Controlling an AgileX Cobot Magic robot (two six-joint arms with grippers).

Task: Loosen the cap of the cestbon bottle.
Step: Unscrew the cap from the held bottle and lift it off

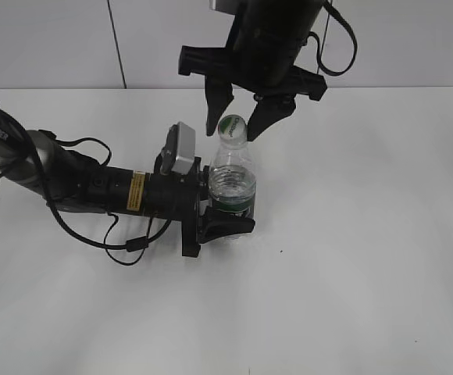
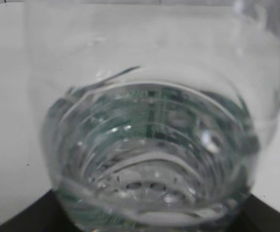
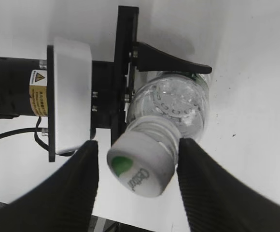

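The cestbon bottle (image 1: 233,183) stands on the white table, clear and ribbed, with water and a dark green label band. My left gripper (image 1: 234,220) reaches in low from the left and is shut on the bottle's body at the label; the bottle (image 2: 149,145) fills the left wrist view. The white cap (image 1: 232,125) with its green mark sits on the neck. My right gripper (image 1: 233,131) hangs from above, open, one finger on each side of the cap (image 3: 140,166). In the right wrist view a gap shows between the left finger (image 3: 77,188) and the cap; the right finger (image 3: 203,183) is close against it.
The left arm (image 1: 94,187) lies low across the table from the left edge, with a loose black cable (image 1: 125,244) trailing in front of it. A pale wall (image 1: 414,39) runs along the table's far edge.
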